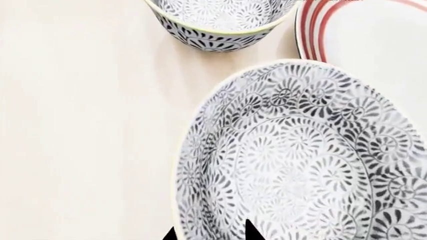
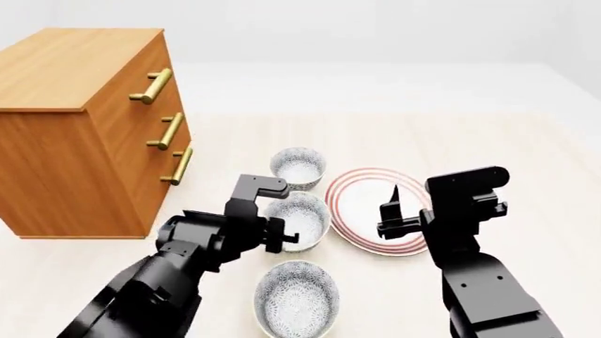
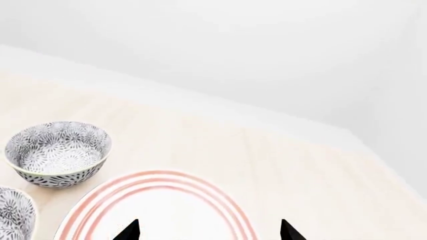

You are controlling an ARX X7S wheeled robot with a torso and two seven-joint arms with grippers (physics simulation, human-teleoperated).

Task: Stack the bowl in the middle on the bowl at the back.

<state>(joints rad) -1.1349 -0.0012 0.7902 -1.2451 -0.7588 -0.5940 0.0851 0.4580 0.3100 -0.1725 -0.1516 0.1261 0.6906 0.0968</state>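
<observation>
While the left arm reaches forward, bent at the elbow, its left gripper (image 2: 280,236) hangs at the near left rim of the bowl in the middle (image 2: 298,215), fingers apart on either side of that rim, not visibly clamped. This bowl rests on the table (image 2: 451,141) between the bowl at the back (image 2: 298,166) and the front bowl (image 2: 295,294), just beside the plate (image 2: 362,208). Raised over the plate, the right gripper (image 2: 393,211) is spread wide and empty.
</observation>
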